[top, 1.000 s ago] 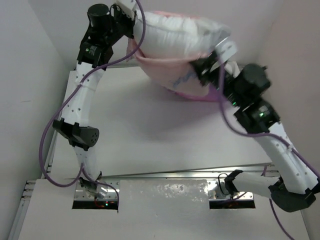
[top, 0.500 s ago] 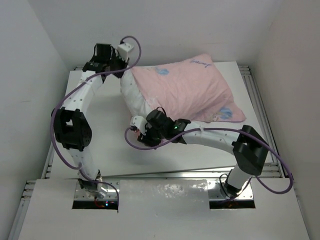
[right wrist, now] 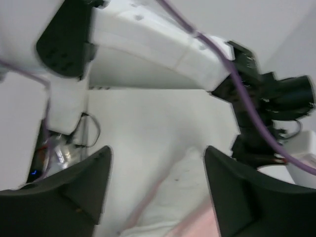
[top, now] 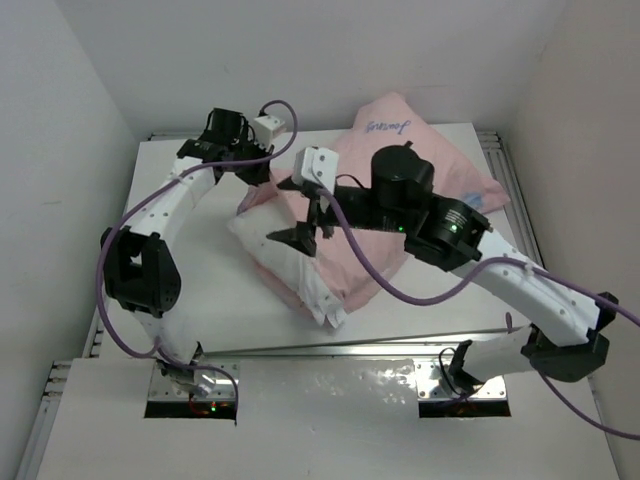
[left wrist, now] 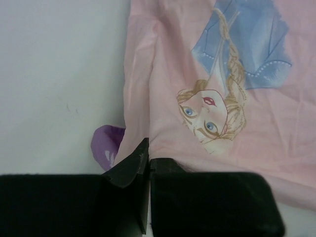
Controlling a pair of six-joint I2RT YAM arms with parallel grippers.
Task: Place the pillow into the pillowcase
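The pillowcase point(top: 375, 130) lies pink side out across the back of the table, with the pillow point(top: 285, 265) inside it. The pillow's white end sticks out at the near left. My left gripper point(top: 262, 172) is shut on the pillowcase's edge at that open end. In the left wrist view the fingers point(left wrist: 148, 159) pinch pink fabric below the upside-down princess print point(left wrist: 212, 111), and a purple fold point(left wrist: 105, 148) shows beside them. My right gripper point(top: 300, 212) hovers open above the pillow's exposed end. In the right wrist view its jaws point(right wrist: 158, 192) stand wide apart over white pillow point(right wrist: 190, 192).
The white table point(top: 190, 290) is boxed in by walls on the left, back and right. A metal rail point(top: 380, 345) runs along its near edge. Purple cables loop off both arms. The left arm point(right wrist: 148, 54) crosses the top of the right wrist view.
The pillow and case, held up in the air a second ago, now lie on the table. My right gripper has opened, let go and risen over the pillow's white end. The left stays shut.
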